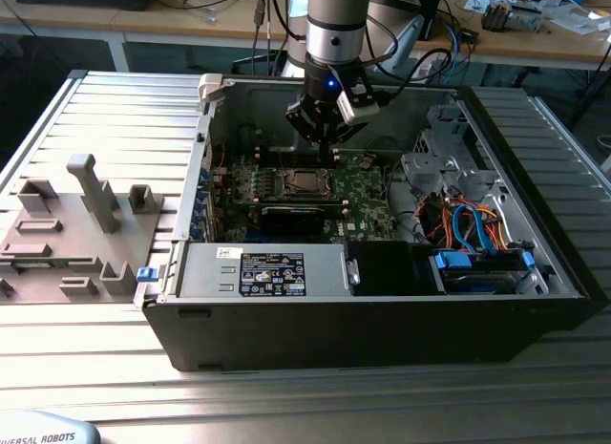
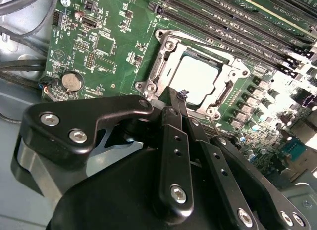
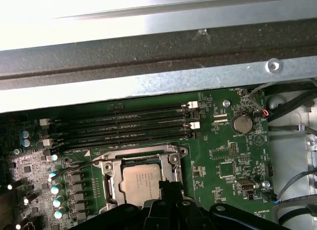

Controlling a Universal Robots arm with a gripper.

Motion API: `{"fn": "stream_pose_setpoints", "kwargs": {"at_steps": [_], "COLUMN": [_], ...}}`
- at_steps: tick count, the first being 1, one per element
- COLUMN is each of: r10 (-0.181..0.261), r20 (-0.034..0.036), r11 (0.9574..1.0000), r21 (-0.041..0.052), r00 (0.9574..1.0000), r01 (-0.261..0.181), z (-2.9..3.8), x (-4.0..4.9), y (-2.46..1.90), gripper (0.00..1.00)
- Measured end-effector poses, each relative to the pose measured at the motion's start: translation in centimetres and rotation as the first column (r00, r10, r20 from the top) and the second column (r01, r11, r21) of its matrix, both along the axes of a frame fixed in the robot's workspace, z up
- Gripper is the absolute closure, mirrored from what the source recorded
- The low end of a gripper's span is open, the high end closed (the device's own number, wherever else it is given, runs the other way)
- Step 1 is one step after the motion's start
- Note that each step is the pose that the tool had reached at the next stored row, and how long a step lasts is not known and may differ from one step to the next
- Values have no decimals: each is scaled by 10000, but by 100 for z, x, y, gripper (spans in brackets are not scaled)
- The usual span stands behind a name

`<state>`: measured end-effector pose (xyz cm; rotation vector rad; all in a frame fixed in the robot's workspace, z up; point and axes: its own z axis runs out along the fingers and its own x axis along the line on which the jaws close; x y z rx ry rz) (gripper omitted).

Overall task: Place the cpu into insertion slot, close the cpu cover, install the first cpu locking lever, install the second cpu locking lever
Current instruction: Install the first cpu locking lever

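The open case [image 1: 286, 329] lies on its side, and the arm [image 1: 334, 24] reaches down into it over the green board [image 1: 368, 200]. On the board, the insertion slot [image 1: 305, 183] sits just beside the long memory slots [image 3: 124, 126]. The cover [image 2: 161, 67] appears to lie flat over the slot, its metal frame around the cpu [image 2: 195, 81]. The chip's dull silver top shows through the window in both wrist views. So the first two steps look done: chip seated, cover down.

The levers look like what is left. In the first wrist view a thin wire lever [image 3: 79, 164] runs out from the frame on the far side from the gripper tips. Whether it is hooked down I cannot tell.

The gripper [image 2: 179, 94] is at the cover's edge, its fingers drawn narrow to a point. The tips touch or sit just above the frame at one corner of the chip. A small dark bit sits right at the tips. It may be a lever end, but I cannot tell whether it is gripped.

The case rests on a ribbed metal tabletop [image 1: 382, 396]. On the exterior view's left, a grey fixture [image 1: 67, 234] with upright holders sits beside the case. Behind, a wooden rear tabletop [image 1: 191, 24] carries loose cables and small gear. Inside the case, on the exterior view's right, orange and blue cables [image 1: 468, 220] bunch together.
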<state>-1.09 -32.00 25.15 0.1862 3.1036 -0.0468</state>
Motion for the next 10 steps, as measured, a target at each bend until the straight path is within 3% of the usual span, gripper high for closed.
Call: {"fn": "stream_pose_setpoints", "kwargs": {"at_steps": [10], "r10": [235], "r20": [1], "r11": [9997], "r21": [0], "r00": [9997], "r01": [-235], "z": [0], "x": [0], "y": [0], "gripper": [89]}}
